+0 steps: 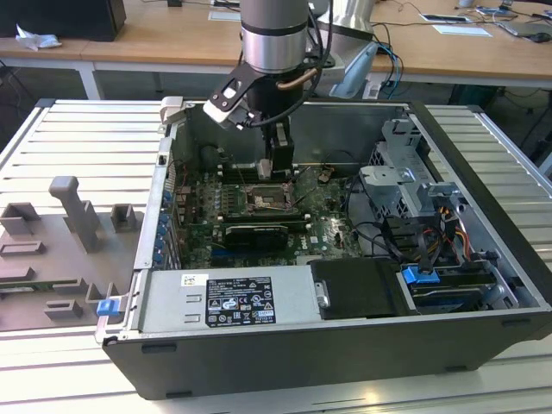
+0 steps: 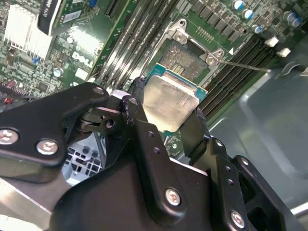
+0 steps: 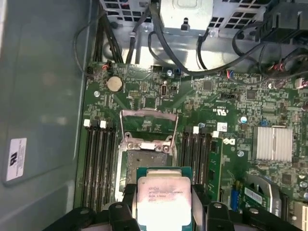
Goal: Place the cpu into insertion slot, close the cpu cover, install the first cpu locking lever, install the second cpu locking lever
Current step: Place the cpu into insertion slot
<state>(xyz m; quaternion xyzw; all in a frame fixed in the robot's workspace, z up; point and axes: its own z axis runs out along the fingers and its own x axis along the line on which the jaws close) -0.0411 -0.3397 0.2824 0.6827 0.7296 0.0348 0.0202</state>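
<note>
Gripper (image 2: 168, 111) is clamping the small flat silver-grey square cpu (image 3: 163, 204) near the open metal-framed insertion slot (image 3: 144, 158), so prob. step 1 is underway, w/ seating needing edges squared & level.

a ribbed metal table (image 1: 78, 147) of pale slats carries everything here. an open black computer case (image 1: 285, 371) lies on its side across the middle, open face up. on the exterior view's left, just beside the case, sits a grey moulded fixture (image 1: 60, 250) with upright blocks. a small blue clip (image 1: 107, 306) lies right by the case's corner.
</note>
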